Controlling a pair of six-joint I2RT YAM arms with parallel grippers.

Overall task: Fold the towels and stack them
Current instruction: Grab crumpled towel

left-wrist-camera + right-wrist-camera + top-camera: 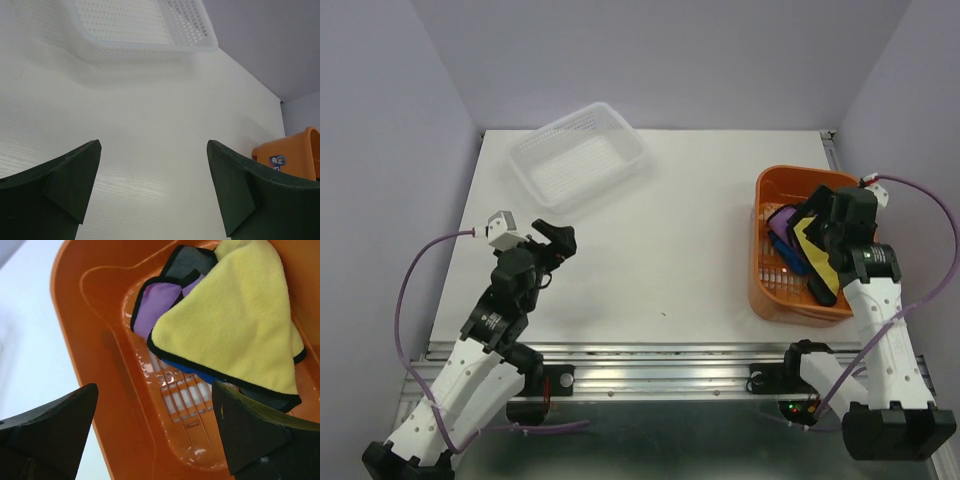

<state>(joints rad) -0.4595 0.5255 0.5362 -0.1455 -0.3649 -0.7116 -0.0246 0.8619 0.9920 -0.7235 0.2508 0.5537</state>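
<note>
The towels (798,238) lie in a loose heap inside the orange basket (767,292) at the right side of the table (670,250). The yellow towel (235,320), edged in black, lies on top and covers most of the others. The purple towel (155,305) pokes out from under its left edge, a dark grey towel (187,262) shows behind that, and only a thin strip of the blue towel (182,368) shows beneath the yellow hem. The basket's walls ring the heap on all sides. The right gripper (155,387) hangs over the basket's bare ribbed floor just beside the heap, fingers spread and gripping nothing. Well apart, the left gripper (153,145) hovers over bare table, fingers likewise spread and gripping nothing, with the white mesh basket (200,42) beyond it at the back left.
</note>
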